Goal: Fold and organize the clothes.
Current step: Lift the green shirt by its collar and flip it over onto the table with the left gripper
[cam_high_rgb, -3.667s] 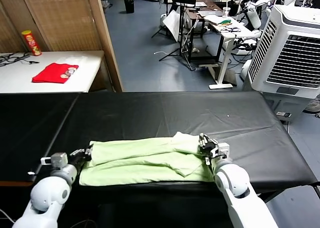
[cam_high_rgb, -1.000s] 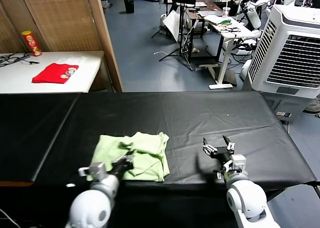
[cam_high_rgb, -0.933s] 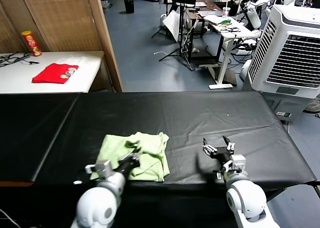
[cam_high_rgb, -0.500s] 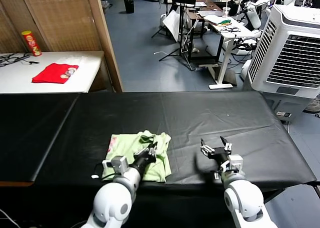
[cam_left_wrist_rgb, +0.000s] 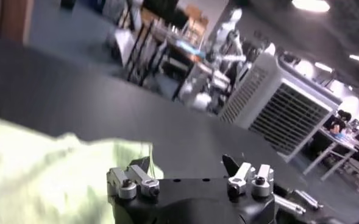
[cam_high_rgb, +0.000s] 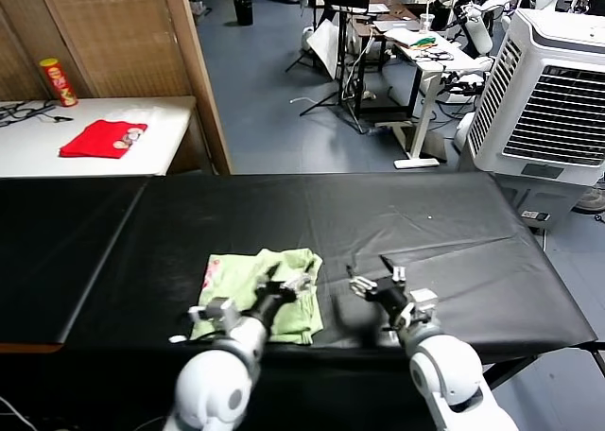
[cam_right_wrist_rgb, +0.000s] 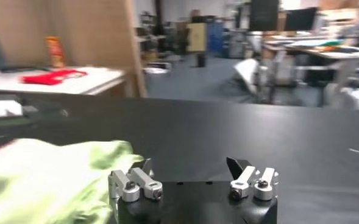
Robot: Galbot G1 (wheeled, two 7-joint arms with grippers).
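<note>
left gripper (cam_high_rgb: 283,282) released t-shirt (cam_high_rgb: 248,282); right gripper (cam_high_rgb: 376,278) spread; head view shows print.

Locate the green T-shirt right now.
In the head view the folded T-shirt lies on the black table near its front edge, left of centre, under the open left gripper, with the right gripper just beside it.

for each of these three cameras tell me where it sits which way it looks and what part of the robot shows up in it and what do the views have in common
Head view: mounted on the head, looking forward and down at the black table; shows the left gripper, open over the folded T-shirt, and the right gripper, open beside it.
Left wrist view: sits on the left wrist, looking across the T-shirt toward the white cooler; its own open gripper shows.
Right wrist view: sits on the right wrist, looking toward the T-shirt; its own open gripper shows.
Shared: all three show the T-shirt and the table.
</note>
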